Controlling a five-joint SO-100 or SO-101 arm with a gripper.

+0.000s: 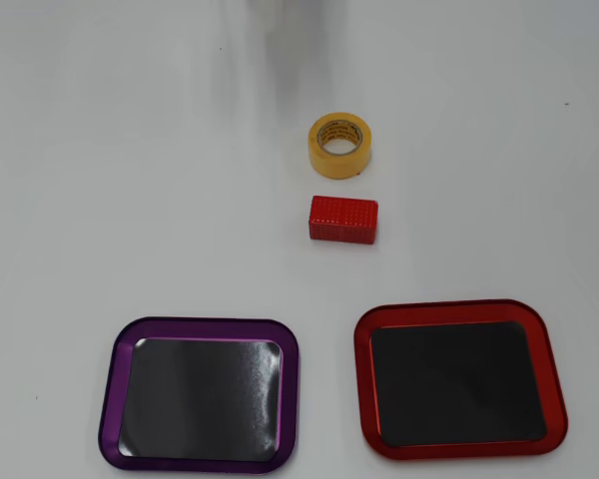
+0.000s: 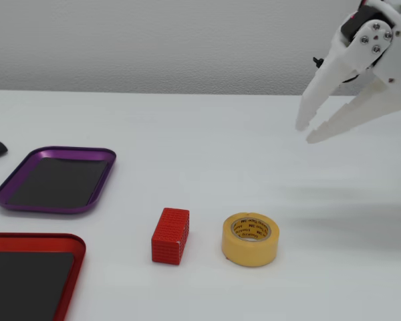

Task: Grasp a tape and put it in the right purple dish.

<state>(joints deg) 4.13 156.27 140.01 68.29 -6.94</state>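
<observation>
In the fixed view the red tray (image 2: 27, 277) is nearest, with the red block (image 2: 170, 236) to its right and the tape (image 2: 250, 239) lying flat on the desk (image 2: 207, 154) just right of the block. Behind the red tray sits the empty purple dish (image 2: 57, 179). Up high, far right of the tape, the gripper (image 2: 306, 132) hangs in the air, its white fingers (image 2: 321, 90) slightly spread and empty.

top-down overhead, low side view, shared table (image 1: 100, 200)
</observation>
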